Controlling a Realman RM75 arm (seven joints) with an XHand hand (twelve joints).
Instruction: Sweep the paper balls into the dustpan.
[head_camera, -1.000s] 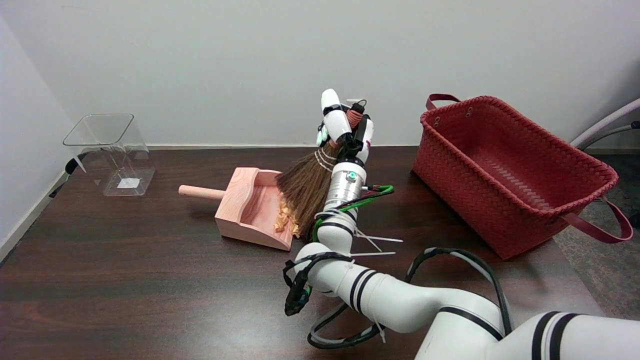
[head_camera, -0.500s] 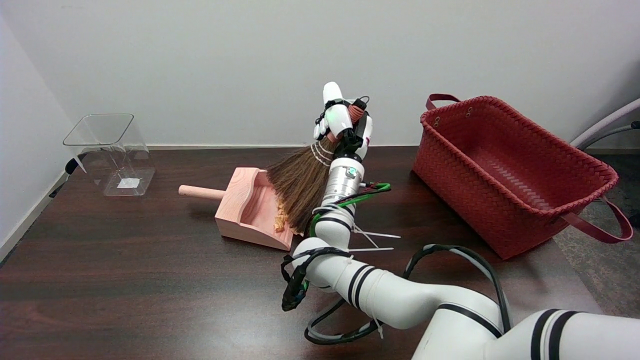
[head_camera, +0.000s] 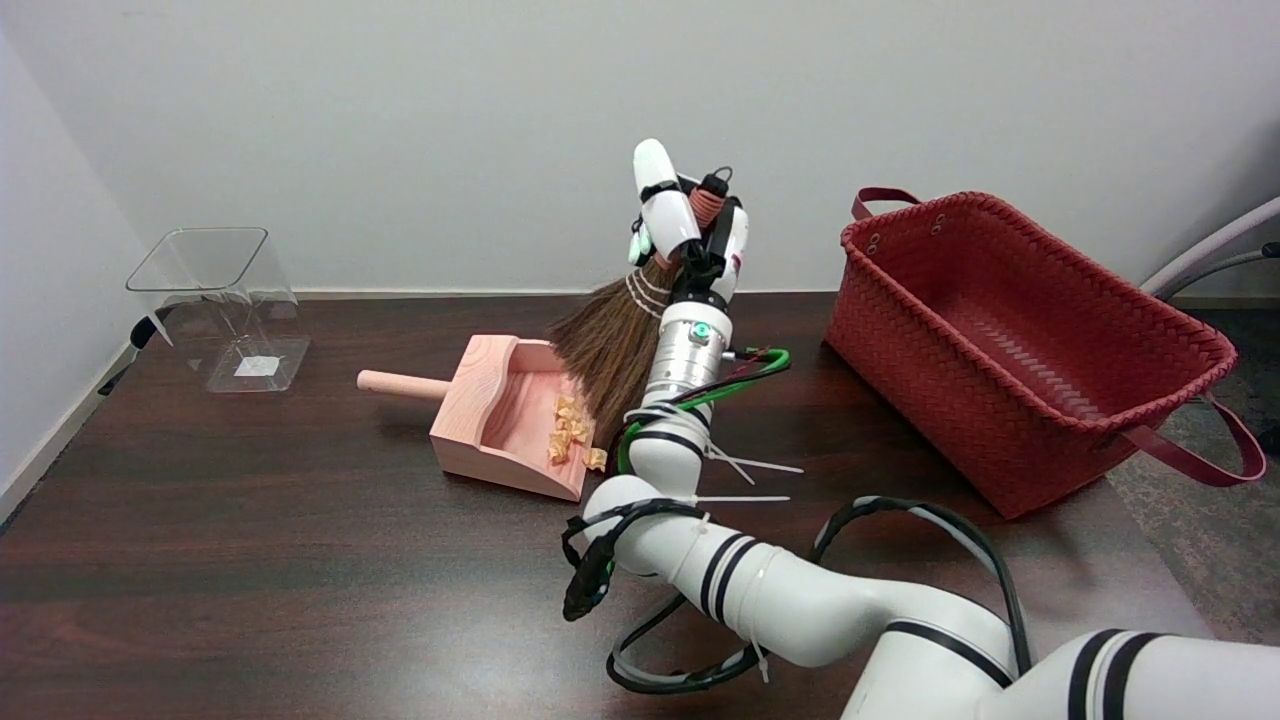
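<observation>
a: head view first. how far along does the sweeping look?

b: mostly done, i'd judge. the paper balls (head_camera: 568, 430) lie as a small orange cluster on the floor of the dustpan (head_camera: 495, 415), toward its open lip. one piece sits right at the lip's edge, so it may be only half in; i can't tell for sure.

a: anything loose on the table (head_camera: 250, 560)?

b: none that i can see, though the arm hides the patch just right of the pan's mouth. what's left, by my reading, is nudging that edge piece deeper in.

a: and the right hand (head_camera: 685, 235)?

b: it is wrapped around the handle of the broom (head_camera: 605, 350), fingers closed on it, with one white finger sticking up above the grip. the hand is raised above the table's far side, up and to the right of the pan.

a: where are the balls relative to it?

b: below and to the left of the hand, nearer the camera, just beside the bristle tips. the bristles fan down from the hand and hang over the pan's right side; whether they touch the balls i can't tell.

a: other views?

b: only this one.
</observation>
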